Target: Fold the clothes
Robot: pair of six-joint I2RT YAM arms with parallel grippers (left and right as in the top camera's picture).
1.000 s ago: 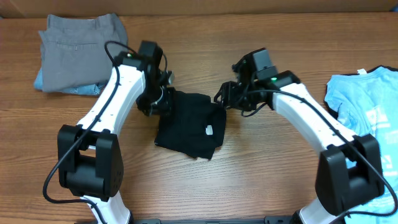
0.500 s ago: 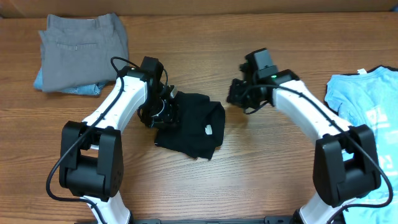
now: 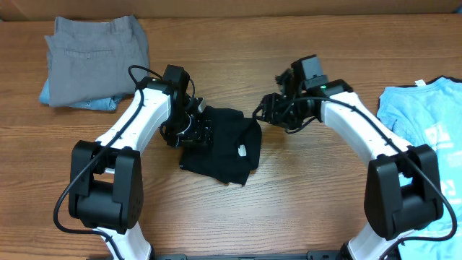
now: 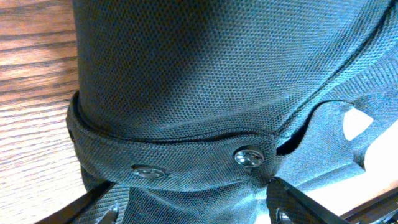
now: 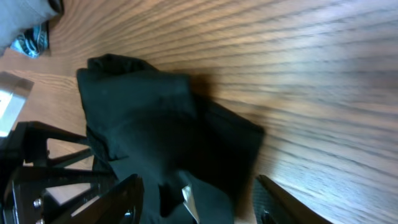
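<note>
Black shirt (image 3: 220, 144) half-folded, a lumpy bundle between my jaws!
Left gripper (image 3: 196, 132) and right gripper (image 3: 261, 115) both gape at its edges, holding nothing. It wants neatening, and the blue shirt (image 3: 426, 123) beyond my right lies unfolded.

A pair of grey trousers (image 3: 95, 59) lies folded on the wood-grain desk (image 3: 303, 195), at its far left corner. The waistband points to the far edge and a back pocket seam faces up. A light blue cloth (image 3: 78, 102) peeks out from under their near edge, touching the desk.
</note>
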